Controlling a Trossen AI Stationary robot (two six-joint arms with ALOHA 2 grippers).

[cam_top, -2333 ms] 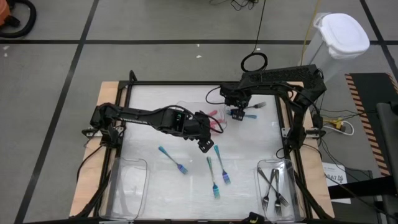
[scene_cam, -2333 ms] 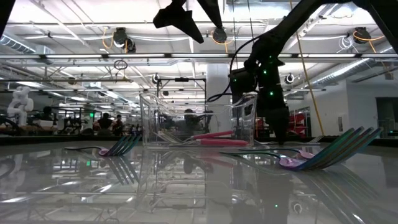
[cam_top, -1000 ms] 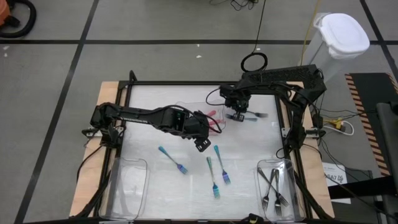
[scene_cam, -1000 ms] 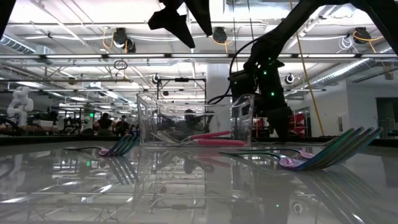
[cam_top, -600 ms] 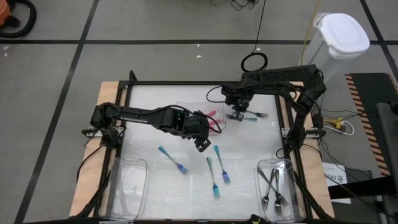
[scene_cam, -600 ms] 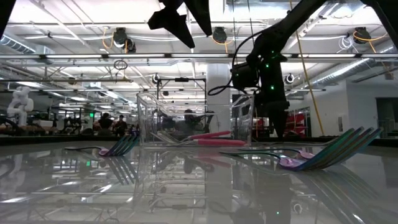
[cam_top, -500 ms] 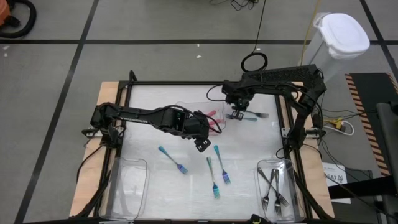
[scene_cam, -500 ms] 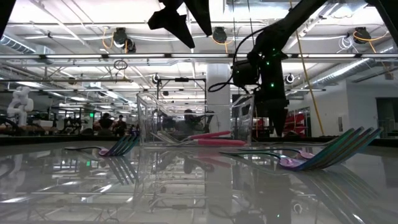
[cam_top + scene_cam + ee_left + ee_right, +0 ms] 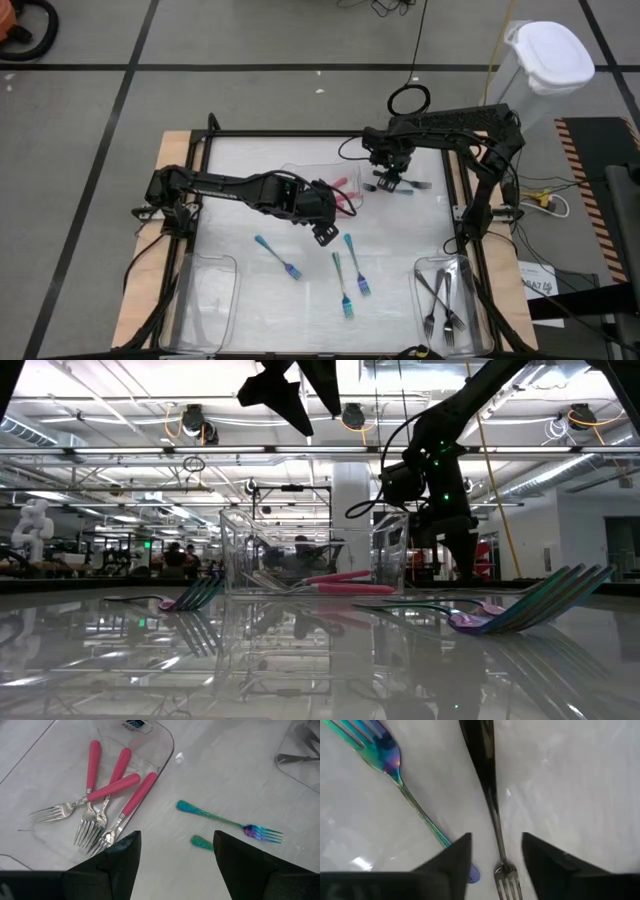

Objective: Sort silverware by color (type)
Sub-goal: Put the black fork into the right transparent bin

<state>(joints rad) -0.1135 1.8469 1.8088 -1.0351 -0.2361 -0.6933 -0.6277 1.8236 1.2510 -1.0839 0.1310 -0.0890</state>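
The table carries clear trays: one just beside the left gripper holds four pink forks, and one near the right front corner holds grey forks. A third tray sits at the left front.

The left gripper hangs above mid-table, fingers apart, holding nothing. Three teal forks lie on the table just in front of it.

The right gripper is low over the far side of the table, fingers spread with nothing clamped. A dark grey fork lies on the table between them, and a teal fork lies just beside it.

A small label on the pink-fork tray cannot be read.
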